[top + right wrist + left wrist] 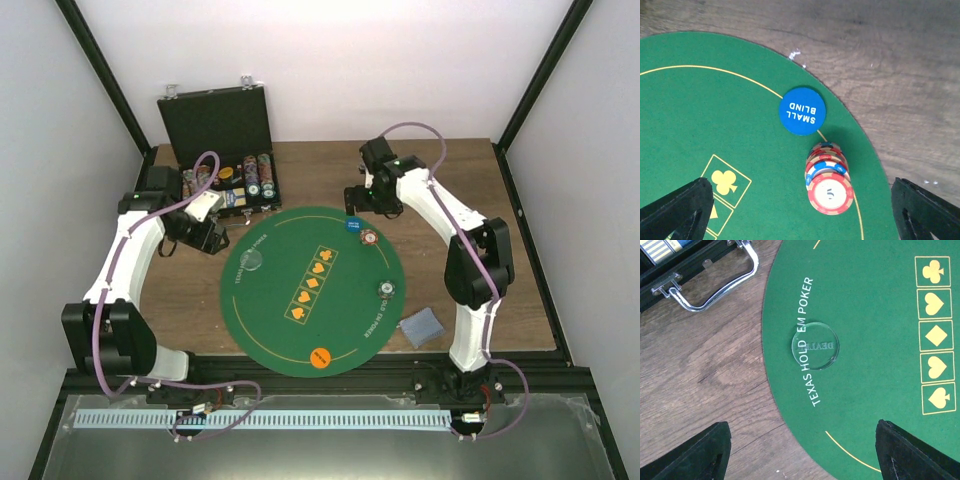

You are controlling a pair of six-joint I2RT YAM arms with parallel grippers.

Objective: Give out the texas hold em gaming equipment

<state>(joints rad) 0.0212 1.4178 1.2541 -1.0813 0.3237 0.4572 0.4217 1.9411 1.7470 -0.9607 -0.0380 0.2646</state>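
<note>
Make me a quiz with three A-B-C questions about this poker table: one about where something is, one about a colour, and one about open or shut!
1. The black case is: A) open, with its lid standing up; B) shut; C) upside down.
2. The SMALL BLIND disc is: A) orange; B) blue; C) clear.
3. The clear dealer disc lies: A) inside the case; B) on the green mat; C) on top of the SMALL BLIND disc.

Answers:
1 A, because its lid stands upright at the back.
2 B, because the right wrist view shows it blue with white letters.
3 B, because it rests on the mat, right over the white lettering.
</note>
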